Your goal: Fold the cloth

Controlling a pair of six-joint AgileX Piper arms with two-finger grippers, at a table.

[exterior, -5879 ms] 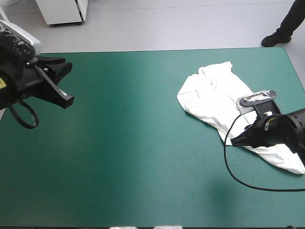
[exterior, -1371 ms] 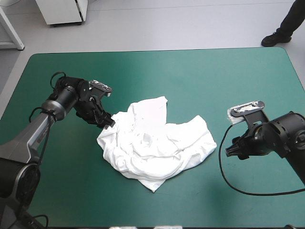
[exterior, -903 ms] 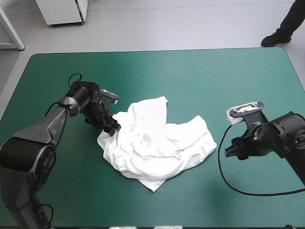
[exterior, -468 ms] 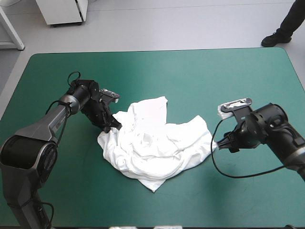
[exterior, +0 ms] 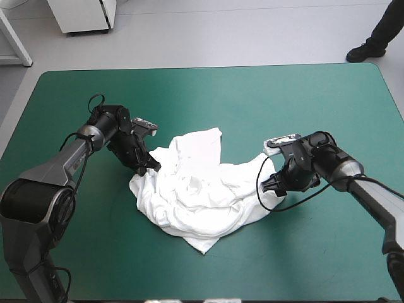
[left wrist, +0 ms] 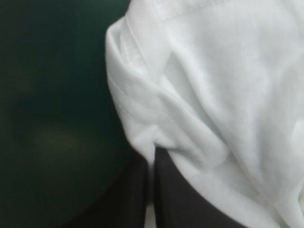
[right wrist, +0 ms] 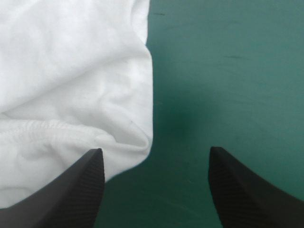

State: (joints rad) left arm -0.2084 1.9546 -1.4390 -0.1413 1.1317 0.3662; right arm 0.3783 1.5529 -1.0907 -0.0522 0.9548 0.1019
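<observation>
**Crumpled white short-sleeved T-shirt (exterior: 205, 189) at mid-table; left gripper (exterior: 151, 166) pinching it, right gripper (exterior: 269, 185) spread at its edge**

From above, you see the T-shirt lying in a rumpled heap on the teal-green cover (exterior: 265, 95) of the table, about in the middle between the left and right edges. One flap points toward the far edge and one corner points toward the near edge. The cloth is creased all over and no sleeve can be told apart for certain.

Your left arm reaches in low from the left. Its gripper sits at the heap's left side, touching the cloth where it meets the cover. In the left wrist view, the left gripper (left wrist: 152, 154) has its two broad black fingers (left wrist: 185, 199) pressed together, with only a thin pale sliver of cloth between them. A fold of the T-shirt (left wrist: 218, 85) bunches right at their tips, so the gripper is clamped on the cloth. The dark cover lies beside it.

Your right arm comes in from the right, and its gripper is moving just above the heap's right edge. In the right wrist view, the right gripper (right wrist: 155, 151) has its fingers (right wrist: 78, 190) standing wide apart. The T-shirt's (right wrist: 71, 66) edge runs between them: one finger is over white cloth and the other over bare cover. A stitched hem crosses the cloth just ahead of the finger on the cloth side. Nothing is gripped here.
</observation>
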